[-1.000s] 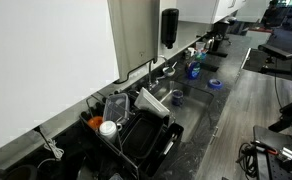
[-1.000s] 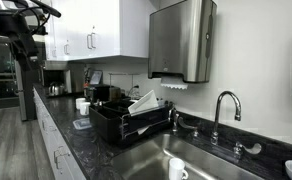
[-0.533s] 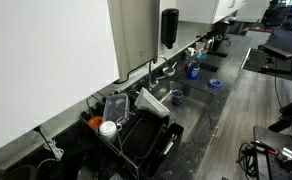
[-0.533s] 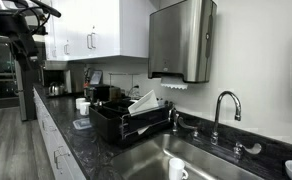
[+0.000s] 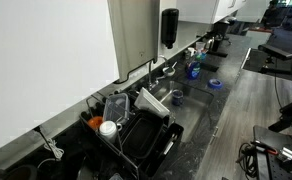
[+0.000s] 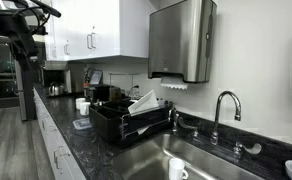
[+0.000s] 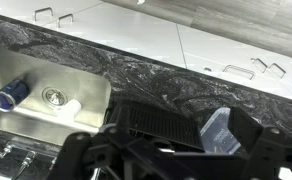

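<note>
Gripper (image 7: 171,162) hangs above the floor in front of the counter, jaws wide apart, nothing between them. The nearest thing is the black dish rack (image 7: 156,120), off to one side of the gripper and just beside the sink (image 7: 46,70), on dark stone counter. Inside the sink a blue cup (image 7: 8,95) stands upright and a white mug (image 7: 72,105) sits near the drain. A clear container (image 7: 218,130) is beside the rack, at the end away from the sink.

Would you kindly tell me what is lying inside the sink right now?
In the wrist view the sink holds a blue-ended container standing upright and a white cup beside the drain. The corner covered by the robot's dark jaws cannot be seen.
</note>
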